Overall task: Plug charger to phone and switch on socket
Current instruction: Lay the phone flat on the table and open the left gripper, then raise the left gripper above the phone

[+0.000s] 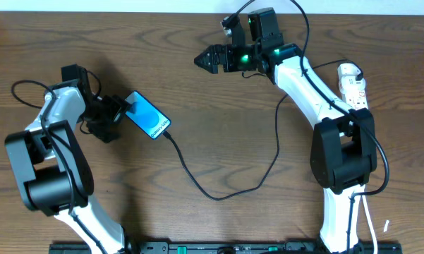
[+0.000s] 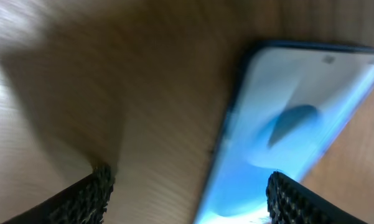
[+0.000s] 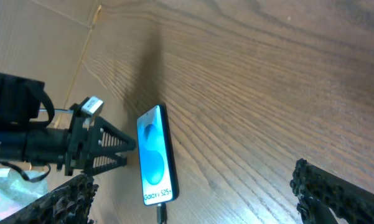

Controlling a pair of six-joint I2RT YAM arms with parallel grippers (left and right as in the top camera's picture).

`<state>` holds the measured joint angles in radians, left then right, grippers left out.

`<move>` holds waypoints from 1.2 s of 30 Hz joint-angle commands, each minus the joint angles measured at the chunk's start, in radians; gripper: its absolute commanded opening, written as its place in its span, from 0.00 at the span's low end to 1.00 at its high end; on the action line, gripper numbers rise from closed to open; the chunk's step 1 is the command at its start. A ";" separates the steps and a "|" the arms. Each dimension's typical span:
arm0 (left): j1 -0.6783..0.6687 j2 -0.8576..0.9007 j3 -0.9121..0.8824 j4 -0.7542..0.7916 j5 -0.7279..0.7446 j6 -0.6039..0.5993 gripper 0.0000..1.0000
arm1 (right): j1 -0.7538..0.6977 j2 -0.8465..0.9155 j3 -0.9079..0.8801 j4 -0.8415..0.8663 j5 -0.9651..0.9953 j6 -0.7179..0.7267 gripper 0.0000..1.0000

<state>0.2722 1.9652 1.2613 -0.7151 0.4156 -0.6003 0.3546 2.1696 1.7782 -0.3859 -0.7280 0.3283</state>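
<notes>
Charger (image 1: 215, 198) looks seated in phone (image 1: 147, 115); left fingers (image 2: 93, 193) and right fingers (image 3: 336, 186) wide, empty. Right should press socket (image 1: 353, 81), upper right, squarely

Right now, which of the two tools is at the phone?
The left tool: its open fingers are at one end of the phone. The right tool hangs open, well away over bare wood.

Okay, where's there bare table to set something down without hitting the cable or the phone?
Widest bare wood: mid-table, between the phone, the right gripper and the charger loop. Also below that loop, between the left arm and the right arm. Crowded at the phone, where the left gripper sits, and by the socket at the right edge.
</notes>
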 commanded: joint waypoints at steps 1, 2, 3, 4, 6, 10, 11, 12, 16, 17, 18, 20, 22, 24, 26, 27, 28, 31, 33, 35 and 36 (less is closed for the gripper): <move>-0.002 -0.100 -0.030 -0.001 -0.200 0.122 0.82 | 0.000 0.007 0.012 0.012 -0.003 -0.015 0.99; -0.003 -0.126 -0.030 0.001 -0.200 0.140 0.82 | 0.000 0.008 0.012 0.011 -0.003 -0.015 0.99; -0.010 -0.198 -0.030 0.002 -0.200 0.190 0.82 | 0.000 0.007 0.012 0.010 -0.003 -0.015 0.99; -0.015 -0.228 -0.030 0.001 -0.199 0.214 0.82 | 0.000 0.008 0.012 0.010 -0.003 -0.015 0.99; -0.031 -0.298 -0.030 0.002 -0.190 0.280 0.82 | 0.000 0.007 0.012 0.009 -0.003 -0.015 0.99; -0.077 -0.430 -0.030 0.002 -0.189 0.409 0.82 | 0.000 0.007 0.012 0.009 -0.003 -0.015 0.99; -0.097 -0.470 -0.030 0.001 -0.188 0.458 0.82 | 0.000 0.008 0.012 0.009 -0.003 -0.015 0.99; -0.114 -0.504 -0.030 0.001 -0.189 0.500 0.82 | 0.000 0.008 0.012 0.009 -0.003 -0.015 0.99; -0.180 -0.612 -0.030 0.006 -0.190 0.629 0.82 | 0.000 0.007 0.012 0.006 -0.003 -0.015 0.99; -0.196 -0.640 -0.030 0.013 -0.190 0.644 0.82 | 0.000 0.007 0.012 0.003 -0.003 -0.015 0.99; -0.206 -0.661 -0.030 0.020 -0.190 0.646 0.82 | 0.000 0.007 0.012 0.001 -0.003 -0.015 0.99; -0.218 -0.690 -0.030 0.028 -0.192 0.645 0.82 | 0.000 0.008 0.012 0.000 -0.003 -0.015 0.99; -0.219 -0.709 -0.031 0.027 -0.192 0.645 0.82 | 0.000 0.008 0.012 0.000 -0.003 -0.015 0.99; -0.219 -0.714 -0.031 0.026 -0.192 0.645 0.82 | 0.000 0.007 0.012 0.000 -0.003 -0.015 0.99; -0.219 -0.711 -0.031 0.019 -0.192 0.645 0.82 | 0.000 0.007 0.012 -0.002 -0.003 -0.015 0.99; -0.219 -0.709 -0.031 0.012 -0.192 0.645 0.82 | 0.000 0.007 0.012 -0.002 -0.003 -0.015 0.99; -0.219 -0.707 -0.031 0.012 -0.192 0.645 0.82 | 0.000 0.007 0.012 -0.007 -0.003 -0.015 0.99; -0.219 -0.704 -0.031 0.012 -0.192 0.645 0.82 | 0.000 0.008 0.012 -0.032 -0.003 -0.017 0.99; -0.219 -0.704 -0.031 0.012 -0.192 0.645 0.82 | -0.003 0.007 0.012 -0.051 -0.003 -0.035 0.99; -0.219 -0.704 -0.031 0.012 -0.192 0.645 0.82 | -0.018 0.007 0.013 -0.080 -0.003 -0.042 0.99; -0.219 -0.704 -0.031 0.012 -0.192 0.645 0.82 | -0.025 0.007 0.015 -0.094 -0.003 -0.042 0.99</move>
<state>0.0540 1.2549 1.2251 -0.7002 0.2329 0.0277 0.3531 2.1696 1.7786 -0.4496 -0.7284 0.3157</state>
